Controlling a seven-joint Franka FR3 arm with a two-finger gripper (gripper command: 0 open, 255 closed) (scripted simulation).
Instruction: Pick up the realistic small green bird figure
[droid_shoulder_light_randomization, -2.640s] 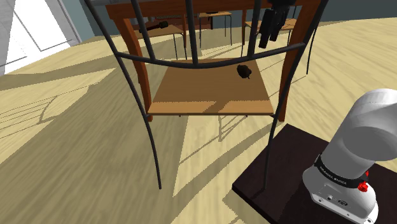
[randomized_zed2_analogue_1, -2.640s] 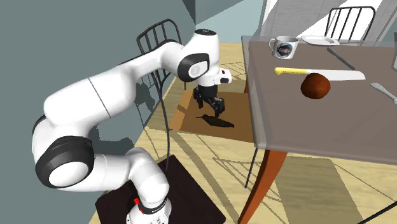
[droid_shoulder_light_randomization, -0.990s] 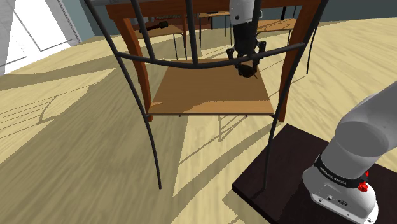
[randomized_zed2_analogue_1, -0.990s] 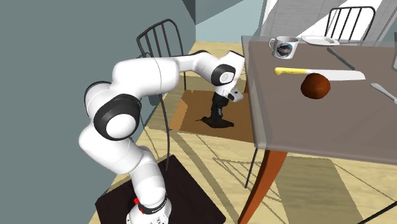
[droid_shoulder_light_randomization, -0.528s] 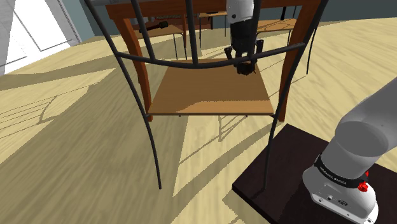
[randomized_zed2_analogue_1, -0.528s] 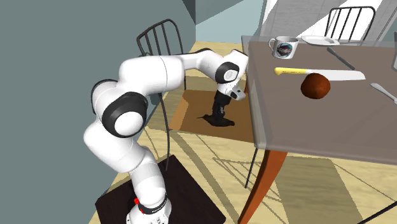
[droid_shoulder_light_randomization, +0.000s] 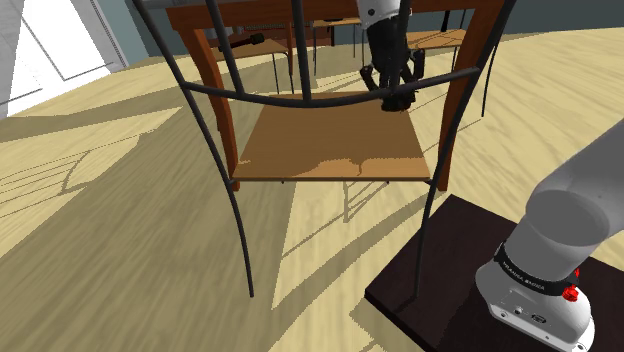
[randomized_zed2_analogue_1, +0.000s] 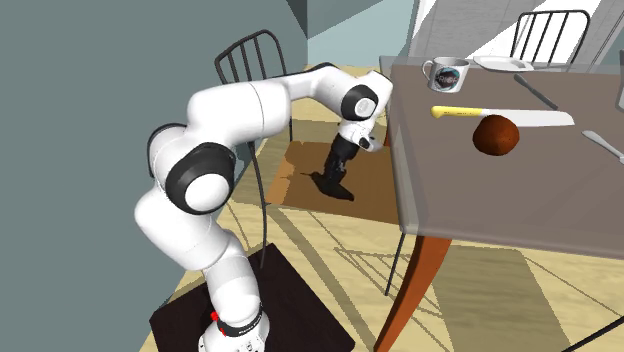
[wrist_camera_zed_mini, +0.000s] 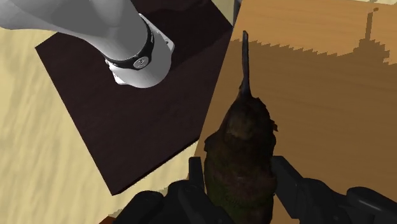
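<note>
The bird figure (wrist_camera_zed_mini: 240, 153) is dark brownish-green with a long thin beak. My gripper (wrist_camera_zed_mini: 240, 177) is shut on its body, one black finger (wrist_camera_zed_mini: 196, 177) on each flank. In the shoulder view the gripper (droid_shoulder_light_randomization: 393, 92) holds the bird (droid_shoulder_light_randomization: 396, 98) just above the far right corner of the brown chair seat (droid_shoulder_light_randomization: 300, 150). Its shadow falls on the seat below. In the second exterior view the gripper (randomized_zed2_analogue_1: 336, 176) and bird (randomized_zed2_analogue_1: 326, 183) hang over the seat (randomized_zed2_analogue_1: 375, 185), beside the table's edge.
Dark curved bars of the chair back (droid_shoulder_light_randomization: 225, 92) cross the shoulder view near the gripper. A brown table leg (droid_shoulder_light_randomization: 455, 120) stands close by. The table (randomized_zed2_analogue_1: 450, 170) carries a mug (randomized_zed2_analogue_1: 446, 72), a knife (randomized_zed2_analogue_1: 500, 115) and a brown ball (randomized_zed2_analogue_1: 496, 134). My dark stand (wrist_camera_zed_mini: 127, 133) lies below.
The gripper came down from above the seat, closed on the bird and in the last half second has risen a little, lifting the bird off the seat.
</note>
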